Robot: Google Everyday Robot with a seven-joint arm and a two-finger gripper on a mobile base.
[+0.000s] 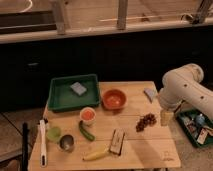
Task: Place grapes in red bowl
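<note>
A pale two-finger pincer (166, 117) on a white robot arm is held well above the right edge of a light wooden tabletop (150, 155). It is spread apart and nothing is gripped. The pincer is judged to be stationed there because the target lies just to its left: a small lumpy bunch of dark red-purple grapes (146, 121), resting on the wood, apart from the pincer.

Farther left and toward the back, a round shallow orange-red bowl (106, 96) is set, seemingly with nothing in it; the grapes have not yet been placed there. Behind the pincer a small grey-blue wedge (150, 94) is laid.

Beside the bowl, a green rectangular plastic tray (62, 97) is seen, holding one grey-blue sponge (78, 88). In front of it stands a small white cup with an orange inside (88, 115). Off the tabletop's right side, a green bin (192, 134) is filled with mixed small items that cannot be identified.
</note>
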